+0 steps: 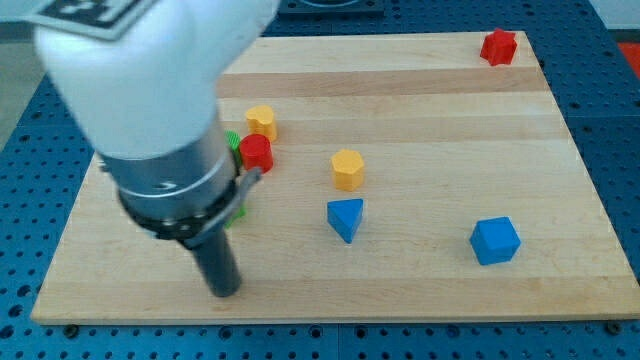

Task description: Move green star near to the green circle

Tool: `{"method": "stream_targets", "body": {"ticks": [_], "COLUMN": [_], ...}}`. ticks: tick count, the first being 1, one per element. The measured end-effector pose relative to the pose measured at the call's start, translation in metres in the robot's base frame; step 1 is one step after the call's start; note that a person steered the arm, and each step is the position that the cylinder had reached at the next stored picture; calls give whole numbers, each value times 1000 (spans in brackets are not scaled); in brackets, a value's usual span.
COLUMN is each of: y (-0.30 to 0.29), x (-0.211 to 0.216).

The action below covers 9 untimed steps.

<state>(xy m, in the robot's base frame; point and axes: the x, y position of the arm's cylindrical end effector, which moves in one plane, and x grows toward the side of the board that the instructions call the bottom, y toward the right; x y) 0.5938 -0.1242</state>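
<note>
Your rod carries no claw; my tip [224, 291] sits below the half-hidden green blocks [233, 141]. Pushing blind, you risk shoving the red block [257, 152] instead.

My tip [225, 291] rests on the tabletop [420, 90] at lower left. Just above it, my arm hides most of two green bits [233, 141], possibly the star and circle, beside a red block [257, 152] and a yellow block [262, 121].
</note>
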Motion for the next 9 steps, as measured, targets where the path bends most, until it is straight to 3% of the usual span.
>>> {"method": "stream_targets", "body": {"ticks": [1,5,9], "y": [-35,-36,-22], "x": [-3,-54,-21]}}
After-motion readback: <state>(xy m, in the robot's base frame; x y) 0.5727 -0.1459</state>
